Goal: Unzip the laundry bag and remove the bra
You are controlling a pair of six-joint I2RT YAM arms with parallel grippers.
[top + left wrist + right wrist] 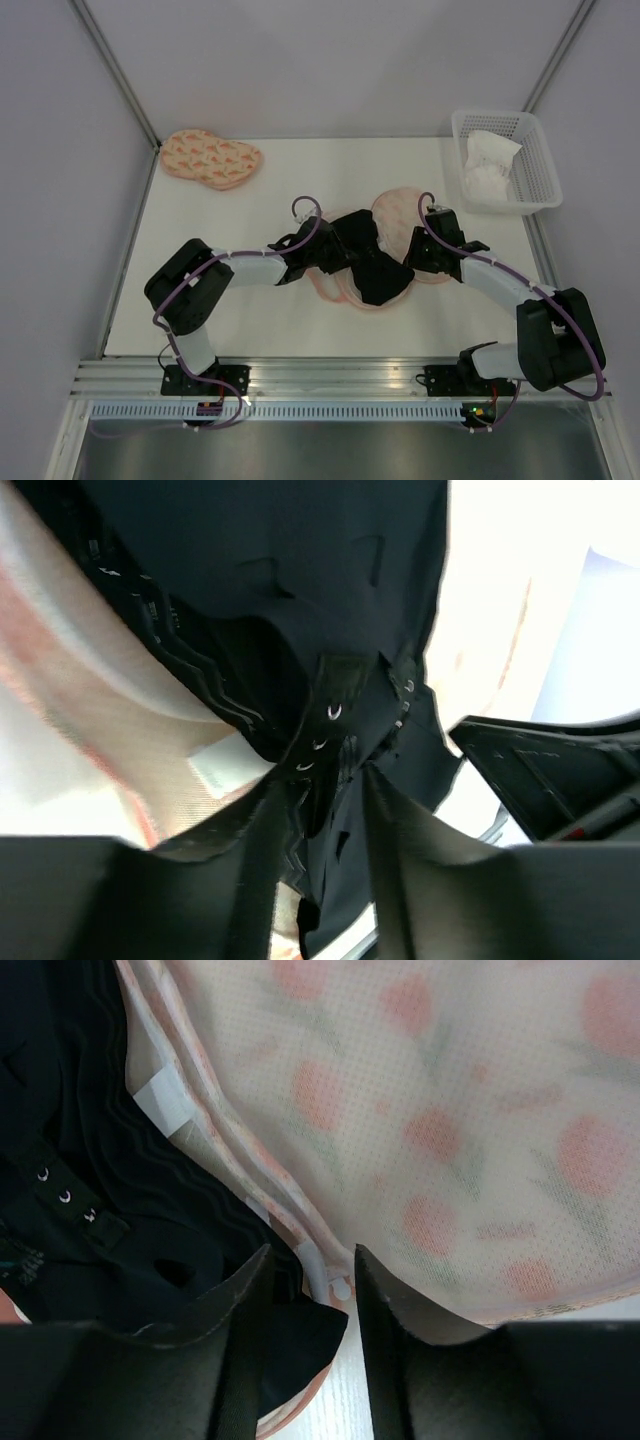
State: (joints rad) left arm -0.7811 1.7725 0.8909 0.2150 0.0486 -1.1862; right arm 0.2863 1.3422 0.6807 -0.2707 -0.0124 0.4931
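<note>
Left end effector (pixel 328 785) is closing on the bra's (pixel 250 540) hook band; right end effector (pixel 312 1260) is closing on the bra's right tip by the laundry bag's (pixel 450 1110) rim.

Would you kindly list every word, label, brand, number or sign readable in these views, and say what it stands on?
No readable text in any view.
White tag on the laundry bag: no print legible.
White cloth in the basket: faint marks, too small to read.
The bra: metal hook eyes only, no label showing.
</note>
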